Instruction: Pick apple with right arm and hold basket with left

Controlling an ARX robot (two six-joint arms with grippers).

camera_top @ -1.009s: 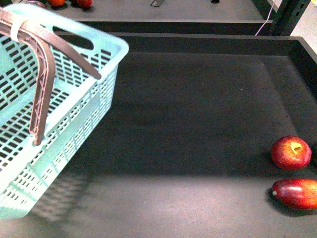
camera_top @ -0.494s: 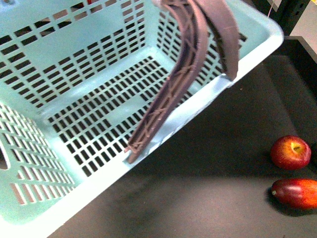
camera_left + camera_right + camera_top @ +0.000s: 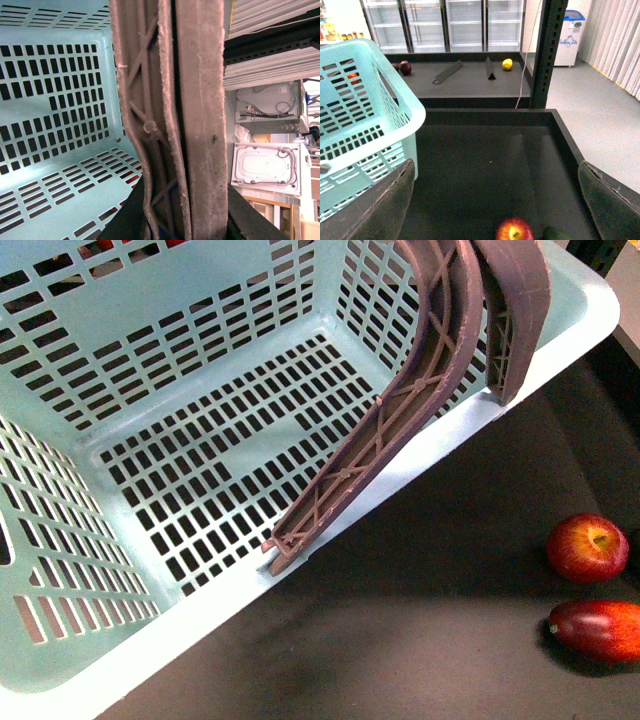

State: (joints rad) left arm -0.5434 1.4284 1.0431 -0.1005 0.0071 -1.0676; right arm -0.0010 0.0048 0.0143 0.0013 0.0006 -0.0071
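We clamp the basket [image 3: 575, 310] handles [image 3: 400, 430] in our left pincer [image 3: 185, 220]; our right pincer [image 3: 497, 200] gapes; apple [image 3: 587, 548] at the basket's four o'clock.

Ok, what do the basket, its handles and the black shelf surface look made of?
The basket: moulded plastic by the look, pale turquoise, slight sheen, uniform slots. The handles: duller brown-purple plastic, ribbed lattice underside, scuffed edges. The shelf surface: matte black, faintly grainy, perhaps rubber or felt mat; cannot tell which.
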